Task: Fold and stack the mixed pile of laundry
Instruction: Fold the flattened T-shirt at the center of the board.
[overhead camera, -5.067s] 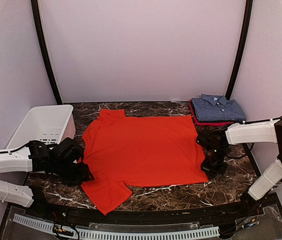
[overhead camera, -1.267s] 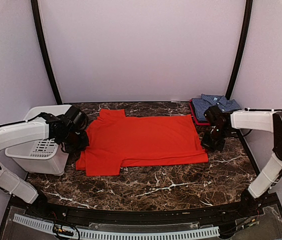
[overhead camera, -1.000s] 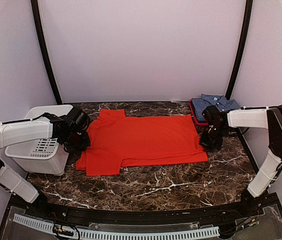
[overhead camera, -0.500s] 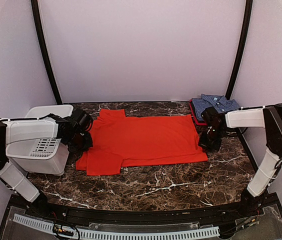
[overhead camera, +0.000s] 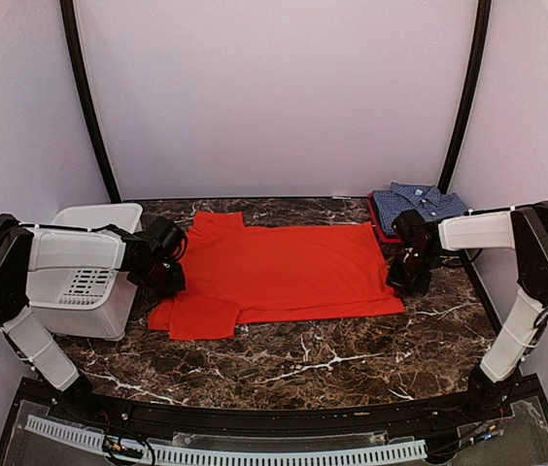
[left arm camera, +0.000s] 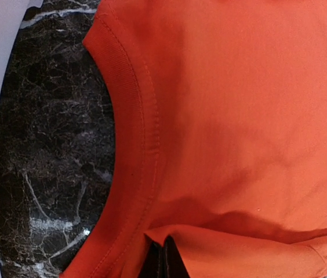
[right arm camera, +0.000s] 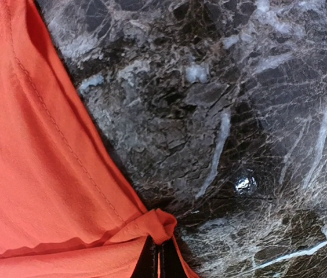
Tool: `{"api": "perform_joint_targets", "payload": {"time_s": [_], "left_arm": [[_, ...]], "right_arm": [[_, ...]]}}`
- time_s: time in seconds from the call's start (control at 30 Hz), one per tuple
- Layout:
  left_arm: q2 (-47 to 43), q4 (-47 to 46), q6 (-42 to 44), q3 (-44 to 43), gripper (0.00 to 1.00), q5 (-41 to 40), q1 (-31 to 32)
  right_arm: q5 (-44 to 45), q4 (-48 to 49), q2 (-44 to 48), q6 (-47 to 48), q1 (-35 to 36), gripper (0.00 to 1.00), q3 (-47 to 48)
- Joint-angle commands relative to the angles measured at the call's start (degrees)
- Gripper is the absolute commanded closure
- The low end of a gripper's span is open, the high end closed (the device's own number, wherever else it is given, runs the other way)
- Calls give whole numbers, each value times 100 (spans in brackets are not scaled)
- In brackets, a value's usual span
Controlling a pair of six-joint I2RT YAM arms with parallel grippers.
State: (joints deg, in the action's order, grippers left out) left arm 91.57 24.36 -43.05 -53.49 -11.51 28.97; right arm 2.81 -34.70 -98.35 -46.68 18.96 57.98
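Folded orange-red shirt (overhead camera: 284, 272) lies lengthwise left to right, collar left — left end effector (overhead camera: 170, 283) and right end effector (overhead camera: 403, 283) each pinch its edge.

Passage is blocked at 9 o'clock by a white slotted plastic basket (overhead camera: 85, 303); dark marble tabletop (overhead camera: 313, 364) is left bare at 6.

dark brown marble tabletop (overhead camera: 332, 359), veined in white, under soft even light. pale lilac-white walls (overhead camera: 274, 97) stand behind and at both sides. two black curved poles (overhead camera: 85, 97) rise at the rear corners.
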Motion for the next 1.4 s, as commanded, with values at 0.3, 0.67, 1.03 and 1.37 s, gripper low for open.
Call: {"api": "perform_joint_targets", "payload": {"time_s": [0.3,0.67,1.03,1.37], "left_arm": [[-386,322,278,-285,100,244,-41],[144,141,417,-639,100,343,-41],[413,115,351,-637,100,-63,-58],[-683,328,801,-574,44,316,-58]], "right_arm": [[-246,-97,531,91,-112,100,-260],[-84,-152,535,135,-125,100,-274],[24,38,328,268,-266,100,-348],[-565,149,911,834,-266,63,-273]]}}
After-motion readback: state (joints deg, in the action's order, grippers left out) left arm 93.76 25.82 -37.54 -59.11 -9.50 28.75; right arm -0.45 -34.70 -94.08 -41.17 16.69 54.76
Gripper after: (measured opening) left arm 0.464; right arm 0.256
